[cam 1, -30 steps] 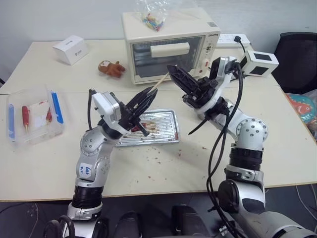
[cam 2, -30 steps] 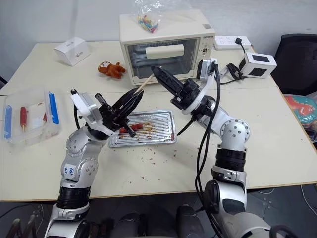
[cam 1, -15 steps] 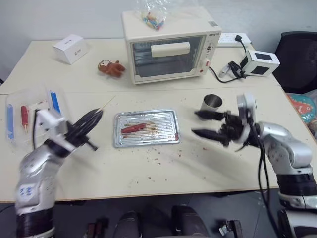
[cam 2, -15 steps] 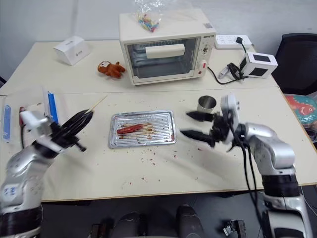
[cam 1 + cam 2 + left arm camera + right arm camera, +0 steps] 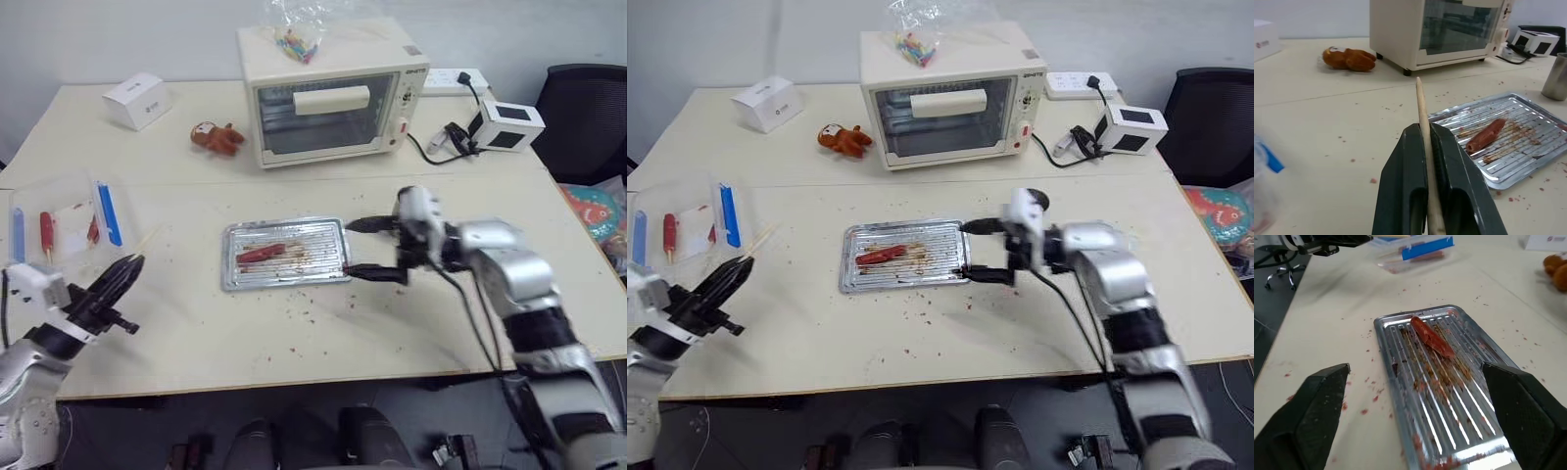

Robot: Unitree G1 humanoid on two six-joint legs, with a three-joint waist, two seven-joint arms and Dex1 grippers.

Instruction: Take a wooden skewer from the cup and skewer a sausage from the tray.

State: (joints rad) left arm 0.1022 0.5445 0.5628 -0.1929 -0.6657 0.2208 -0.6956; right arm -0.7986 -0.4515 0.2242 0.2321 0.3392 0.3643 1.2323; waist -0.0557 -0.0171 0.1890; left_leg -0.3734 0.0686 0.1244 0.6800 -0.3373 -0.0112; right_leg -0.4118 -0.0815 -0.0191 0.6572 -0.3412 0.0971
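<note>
Clamping the wooden skewer, the left gripper has its two black fingers pressed shut on the stick, which runs between them and juts past their tips, point aimed toward the toaster oven. Head views put this gripper well to the left of the tray, low, near the table's front edge, with the skewer tip just showing above the fingers.

Right gripper: jaws spread wide, holding nothing. It sits at the tray's right-hand end, fingers pointing left along the table; one finger lies level with the tray's far corner, the other with its near corner. Neither finger touches the rim.

Sausage: lies loose on the tray's ridged base, in the left half, slightly slanted. Brown grease and crumbs around it. Nothing is touching it.

Cup: grey metal, upright, beyond the tray's right end, mostly hidden behind the right wrist in the head views.

Elsewhere relative to the tray: toaster oven behind it; a small brown plush toy behind and to the left; a clear plastic box with blue clips far to the left. Table is speckled with crumbs in front of the tray.
</note>
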